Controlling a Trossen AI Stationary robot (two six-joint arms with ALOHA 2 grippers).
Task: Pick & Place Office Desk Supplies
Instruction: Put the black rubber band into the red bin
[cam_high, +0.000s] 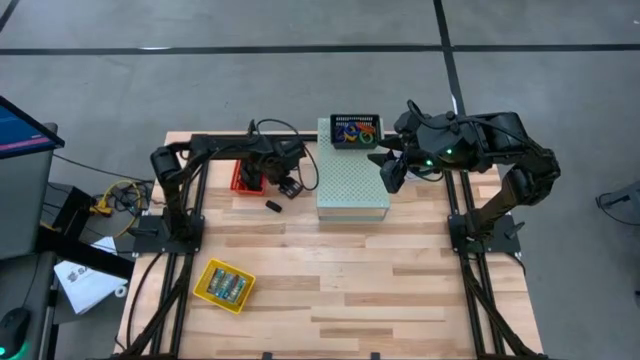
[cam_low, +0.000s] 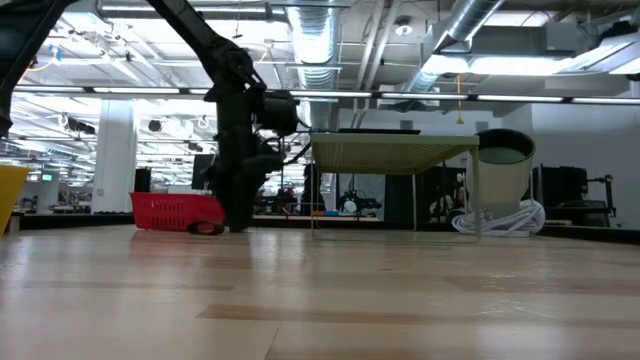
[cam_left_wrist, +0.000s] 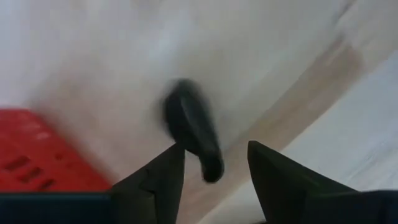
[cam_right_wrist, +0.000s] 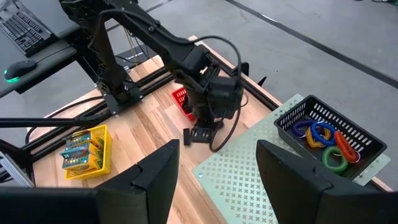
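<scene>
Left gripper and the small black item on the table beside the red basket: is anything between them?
Nothing: in the left wrist view only bare wood separates the open left gripper from the black item.

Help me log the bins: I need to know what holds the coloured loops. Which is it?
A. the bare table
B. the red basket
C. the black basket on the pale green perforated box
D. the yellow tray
C: the coloured loops lie inside the black basket that sits on the pale green perforated box, seen in both the high and right wrist views.
</scene>
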